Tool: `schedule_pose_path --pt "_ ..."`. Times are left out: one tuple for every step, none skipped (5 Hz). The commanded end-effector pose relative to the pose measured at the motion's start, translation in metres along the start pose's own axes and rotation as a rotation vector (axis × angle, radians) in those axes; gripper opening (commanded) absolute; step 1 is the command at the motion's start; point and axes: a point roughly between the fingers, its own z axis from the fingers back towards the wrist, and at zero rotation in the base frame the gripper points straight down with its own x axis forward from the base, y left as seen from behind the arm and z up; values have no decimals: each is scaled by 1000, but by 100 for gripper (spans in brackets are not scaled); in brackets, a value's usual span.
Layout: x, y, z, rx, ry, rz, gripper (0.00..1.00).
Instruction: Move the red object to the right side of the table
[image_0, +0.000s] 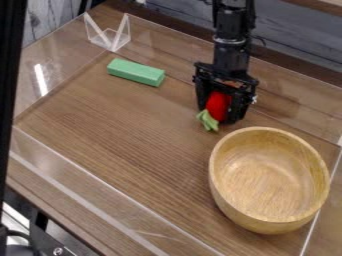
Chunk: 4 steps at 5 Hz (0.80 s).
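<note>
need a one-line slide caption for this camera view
Open black tool straddling the small red egg-shaped toy on the wood-grain table, beside a round wooden bowl, green rectangular block behind.

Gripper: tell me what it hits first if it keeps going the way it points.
The gripper points steeply down with jaws open around the red object, so it would probably meet that first, with the table just below.

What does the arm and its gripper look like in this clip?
A slim black arm comes down from the top edge, built of stacked dark segments. It ends in a black two-finger gripper with a boxy frame. No markings or cables can be made out.
</note>
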Motion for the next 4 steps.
schedule_pose_path --pt "-3 -12 32 9 -80 -37 100" --pt "-7 -13 44 8 -104 -35 100" --pt "-20 -9 84 12 -194 -19 100" --pt "-38 -3 124 20 -281 -8 100"
